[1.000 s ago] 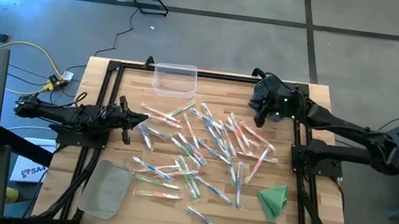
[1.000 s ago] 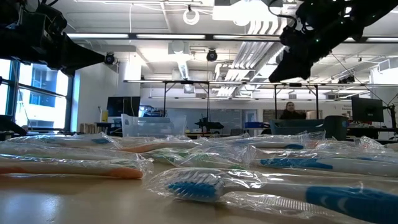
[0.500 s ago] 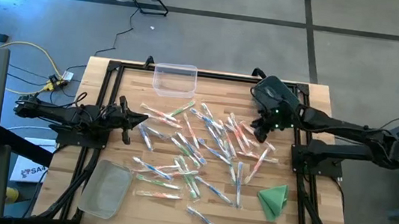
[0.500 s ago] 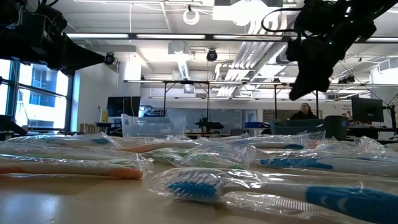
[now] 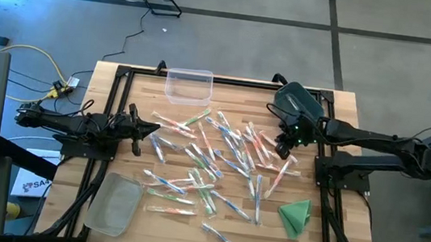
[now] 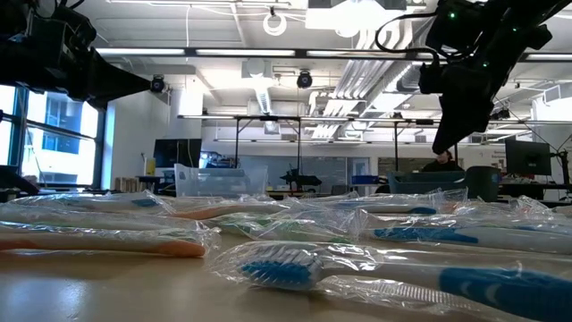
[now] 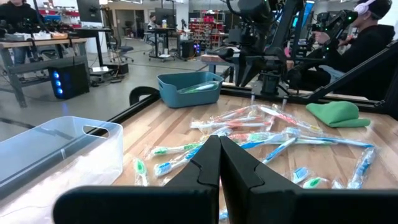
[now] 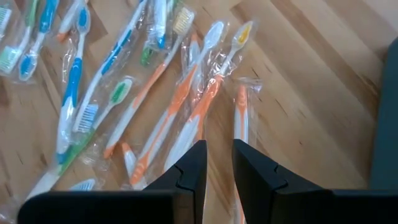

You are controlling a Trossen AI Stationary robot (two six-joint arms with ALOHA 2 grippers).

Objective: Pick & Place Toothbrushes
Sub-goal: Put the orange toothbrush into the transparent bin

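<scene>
The toothbrushes [image 5: 219, 158] lie scattered across the tabletop [image 5: 145, 97]. The right end effector [image 5: 283, 149] hovers over their right edge, fingers slightly parted, holding nothing. The left end effector [image 5: 149, 128] is pressed together, empty.

From above my right tool [image 5: 281, 150] hides its fingertips; the low view crops the nearest blue toothbrush [image 6: 429, 284] at lower right.

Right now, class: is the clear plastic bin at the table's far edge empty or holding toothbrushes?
Empty: through the clear plastic bin only bare wood shows; the wrapped toothbrushes lie outside it.
</scene>
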